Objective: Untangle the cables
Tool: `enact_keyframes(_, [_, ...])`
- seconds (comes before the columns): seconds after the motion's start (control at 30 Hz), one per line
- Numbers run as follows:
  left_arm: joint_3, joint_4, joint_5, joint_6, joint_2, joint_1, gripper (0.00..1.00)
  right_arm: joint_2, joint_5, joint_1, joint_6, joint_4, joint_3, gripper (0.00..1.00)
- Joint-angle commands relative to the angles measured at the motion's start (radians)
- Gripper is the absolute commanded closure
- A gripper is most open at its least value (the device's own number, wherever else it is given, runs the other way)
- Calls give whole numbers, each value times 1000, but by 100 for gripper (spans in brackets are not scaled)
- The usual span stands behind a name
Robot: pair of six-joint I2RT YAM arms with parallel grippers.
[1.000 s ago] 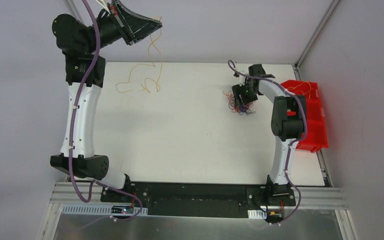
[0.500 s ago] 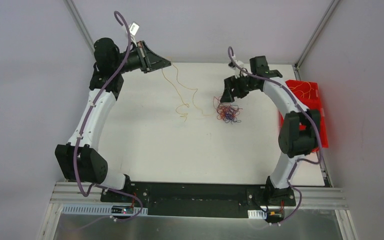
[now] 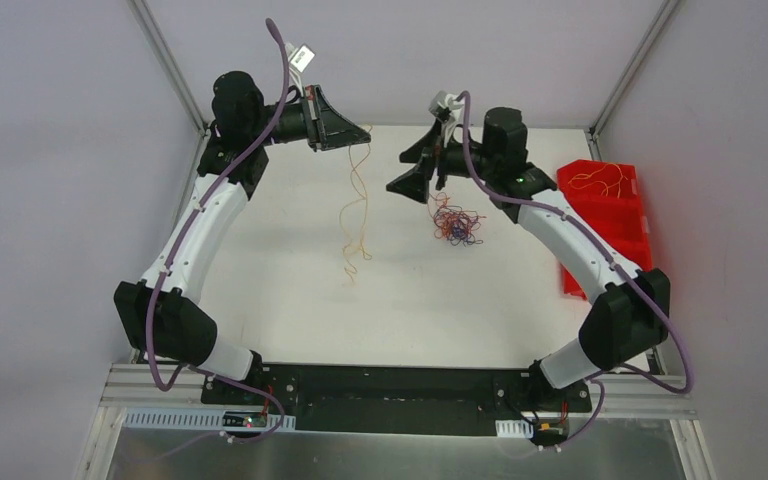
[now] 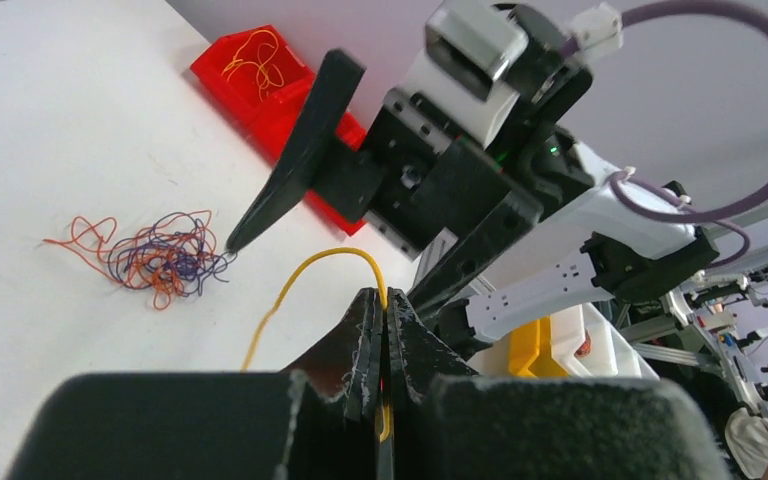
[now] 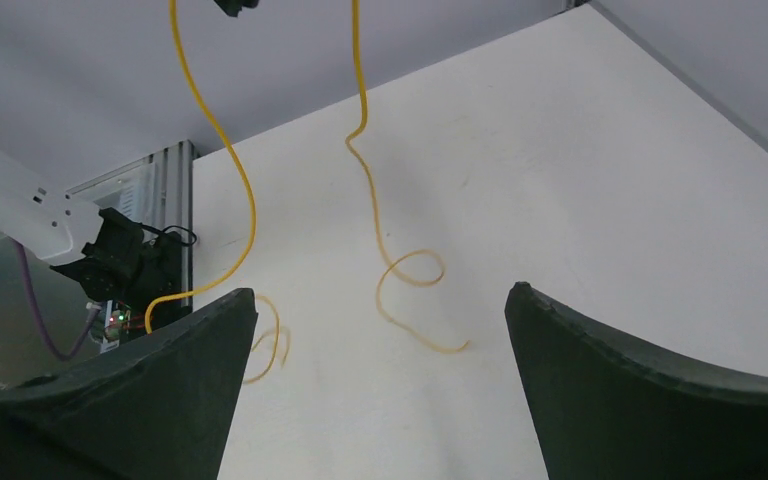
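- left gripper (image 3: 358, 135) is raised over the far side of the table (image 3: 290, 310), fingers pinched tight together on one orange-yellow cable (image 3: 353, 200)
- little white tag (image 3: 301, 53) sits up by the left arm's mauve hose (image 3: 280, 85), way too small to read
- that cable hangs down from the pinch in two strands, lower end curled on the table
- right gripper (image 3: 415, 168) hangs just right of the dangling cable, fingers spread wide apart with nothing between them
- tangle (image 3: 456, 222) of red, blue-purple and orange cables lies on the table close by that gripper, no fingertip touches it
- red bin (image 3: 615, 240) sits at the right edge, a few loose yellow cables (image 3: 605, 182) in its far compartment
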Motion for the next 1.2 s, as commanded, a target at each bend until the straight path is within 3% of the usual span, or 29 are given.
enact_keyframes(0.0, [72, 86, 49, -55, 3, -10, 100, 43, -22, 81, 111, 290, -6, 1])
enact_keyframes(0.33, [90, 136, 56, -108, -8, -27, 100, 89, -28, 159, 209, 407, -14, 1])
enact_keyframes(0.4, [97, 150, 55, -119, -3, -29, 100, 93, -43, 161, 199, 397, -17, 14])
enact_keyframes(0.53, [127, 219, 49, -186, 16, -28, 100, 107, -50, 166, 201, 378, -22, 52])
enact_keyframes(0.6, [151, 253, 42, -217, 27, -28, 100, 116, -42, 168, 196, 379, -32, 65])
enact_keyframes(0.93, [202, 279, 22, -253, 32, -6, 100, 168, -37, 178, 253, 419, -3, 74])
enact_keyframes(1.03, [219, 280, 7, -257, 34, 19, 100, 157, -42, 182, 261, 423, -29, 82])
enact_keyframes(1.17, [222, 265, -11, -253, 32, 59, 100, 128, -44, 183, 271, 420, -65, 100])
